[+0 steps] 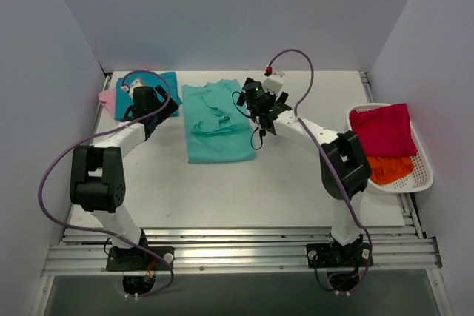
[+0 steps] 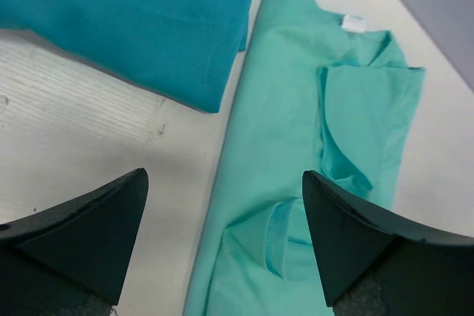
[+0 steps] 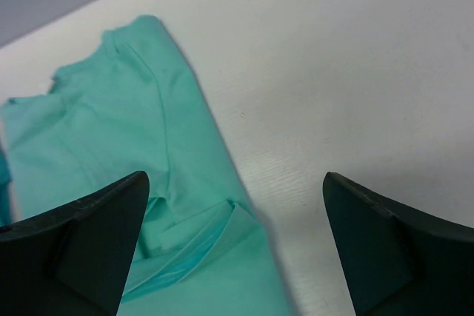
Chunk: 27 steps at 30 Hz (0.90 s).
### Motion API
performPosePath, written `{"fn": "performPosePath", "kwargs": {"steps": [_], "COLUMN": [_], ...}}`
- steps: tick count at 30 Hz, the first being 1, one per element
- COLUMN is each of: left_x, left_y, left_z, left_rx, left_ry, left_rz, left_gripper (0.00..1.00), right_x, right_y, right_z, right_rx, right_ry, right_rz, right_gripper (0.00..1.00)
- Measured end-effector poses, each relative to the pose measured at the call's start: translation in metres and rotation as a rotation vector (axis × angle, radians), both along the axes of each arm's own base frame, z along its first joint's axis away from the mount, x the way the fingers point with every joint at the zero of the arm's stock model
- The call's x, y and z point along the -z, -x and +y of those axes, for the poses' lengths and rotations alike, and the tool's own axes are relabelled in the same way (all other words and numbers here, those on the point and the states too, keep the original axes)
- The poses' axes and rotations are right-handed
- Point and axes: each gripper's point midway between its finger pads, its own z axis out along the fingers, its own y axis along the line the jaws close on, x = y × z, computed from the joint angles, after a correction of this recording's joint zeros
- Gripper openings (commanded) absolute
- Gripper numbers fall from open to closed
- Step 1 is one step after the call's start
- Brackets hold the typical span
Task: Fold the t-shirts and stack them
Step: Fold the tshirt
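Soft mint tee (image 1: 218, 129) lies flat, sleeves folded in, on the white counter (image 1: 244, 190). The left tool (image 2: 222, 179) and right tool (image 3: 233, 179) gape apart

No text, brand, number or sign can be read. A small white tag (image 2: 354, 24) is seen at the mint t-shirt's (image 2: 281, 131) collar, ahead and right of the left gripper (image 2: 224, 175); no print can be made out on it.

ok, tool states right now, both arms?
Left tool: open, holding nothing.
Right tool: open, holding nothing.
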Motion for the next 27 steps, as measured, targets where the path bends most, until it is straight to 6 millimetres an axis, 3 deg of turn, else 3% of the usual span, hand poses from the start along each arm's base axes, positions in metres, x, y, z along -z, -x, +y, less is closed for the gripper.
{"fn": "performPosePath", "kwargs": {"steps": [5,8,11,14,18,22,27], "left_x": [-0.069,-0.086,-0.065,-0.016,0.028,0.042,0.048], "left_y": [0.037,0.065,0.097,0.139,0.183,0.194,0.188], "left_z": [0.005,-0.001,-0.019,-0.042,-0.057,-0.053,-0.055], "left_rx": [-0.024,-0.017,0.008,0.059,0.091,0.062,0.044], "left_ry": [0.004,0.022,0.036,0.03,0.024,0.021,0.028], "left_rz": [-0.134,-0.184,-0.153,-0.042,0.053,0.079,0.081], "left_gripper": [0.94,0.94,0.94,0.94,0.94,0.94,0.94], "right_x": [-0.065,-0.064,-0.029,0.02,0.065,0.072,0.085], "right_y": [0.029,0.059,0.091,0.123,0.165,0.183,0.18], "right_z": [-0.016,-0.035,-0.051,-0.058,-0.047,-0.017,-0.001], "right_rx": [0.006,0.018,0.026,0.004,-0.066,-0.151,-0.174], "right_ry": [-0.076,-0.122,-0.135,-0.147,-0.147,-0.182,-0.212], "right_rz": [-0.122,-0.148,-0.104,-0.022,0.065,0.072,0.075], "right_gripper": [1.0,1.0,1.0,1.0,1.0,1.0,0.99]}}
